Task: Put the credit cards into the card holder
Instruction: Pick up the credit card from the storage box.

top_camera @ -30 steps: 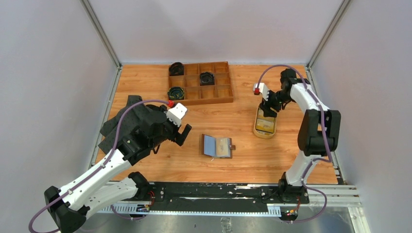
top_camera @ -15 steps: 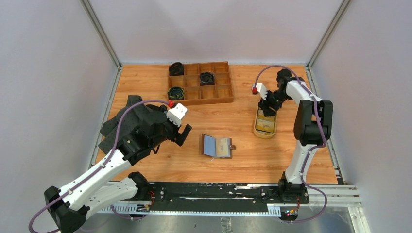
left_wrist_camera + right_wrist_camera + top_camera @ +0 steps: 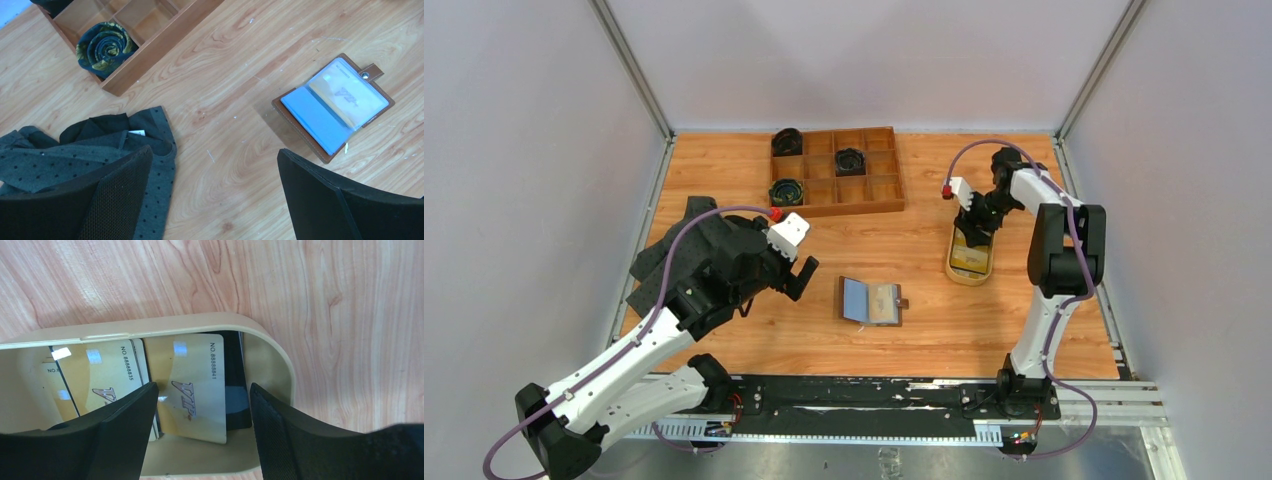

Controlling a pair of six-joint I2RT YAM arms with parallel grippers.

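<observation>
The right hand (image 3: 200, 402) hung wide open and empty over the credit cards (image 3: 192, 370) in the dish (image 3: 272, 365), so picking seemed in hand. Next it likely needed to pinch one card and carry it to the card holder (image 3: 871, 300), lying open at centre frame.

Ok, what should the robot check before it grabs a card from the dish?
1. Right fingers open: ok.
2. Gold card lined up between them, in the tan dish: ok.
3. Fingers touching the card: cannot tell.
4. Card holder lying open: ok.
5. Empty sleeve in it: cannot tell.
6. Left fingers apart from the card holder: ok.
</observation>
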